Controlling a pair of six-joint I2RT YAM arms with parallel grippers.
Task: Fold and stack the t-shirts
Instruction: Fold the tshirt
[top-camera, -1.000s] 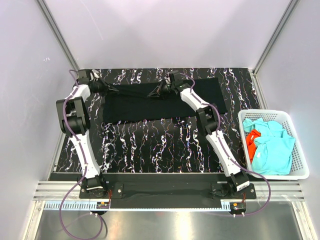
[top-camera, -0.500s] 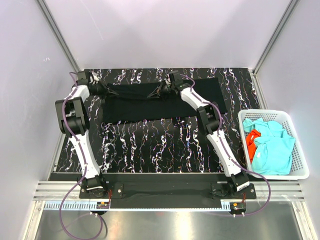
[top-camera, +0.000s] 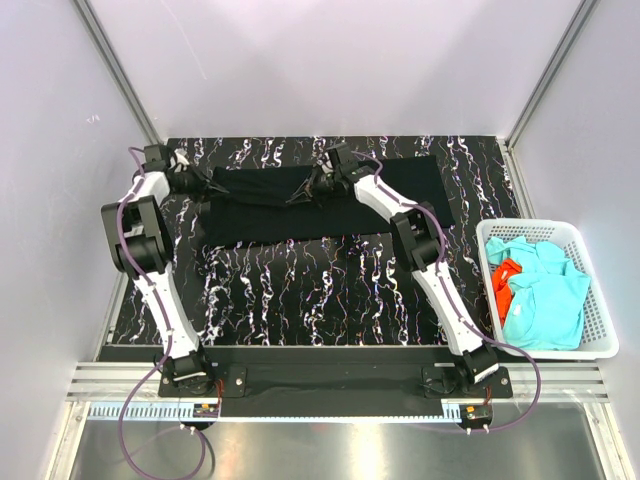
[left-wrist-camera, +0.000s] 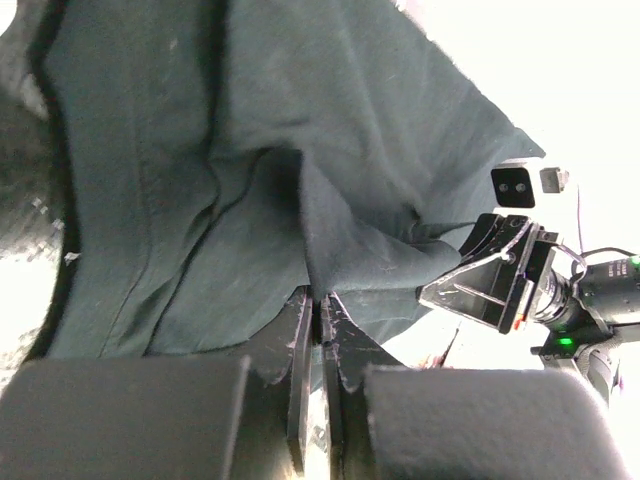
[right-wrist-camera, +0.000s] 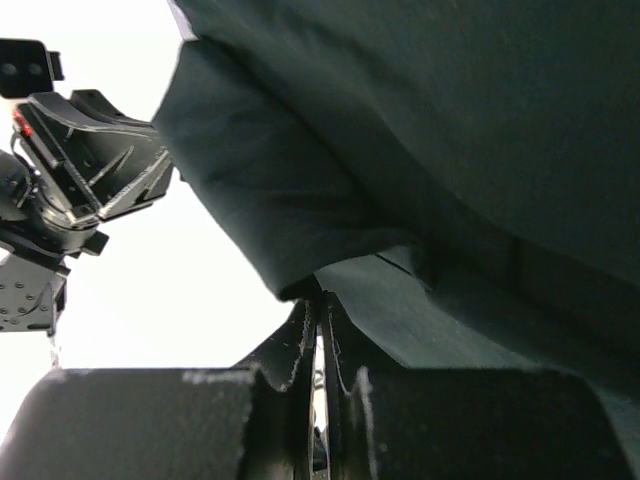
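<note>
Both tools hold the black t-shirt (top-camera: 270, 222) on the table (top-camera: 320, 290).
The left tool (top-camera: 205, 185) and the right tool (top-camera: 298, 196) are each clenched on a raised fold near its far edge. Turquoise t-shirts (top-camera: 545, 305) and an orange-red one (top-camera: 505, 280) lie in the basket (top-camera: 556, 352) at the right.

In the top view the right arm (top-camera: 400, 215) crosses the black t-shirt (top-camera: 260, 215), hiding part of its right half; the left tool (top-camera: 210, 188) and right tool (top-camera: 295, 197) are too small against that cloth to make out their tips; in both wrist views the shirt runs off the picture edges; right of it, turquoise t-shirts (top-camera: 545, 300) hide most of the orange-red t-shirt (top-camera: 506, 280).
</note>
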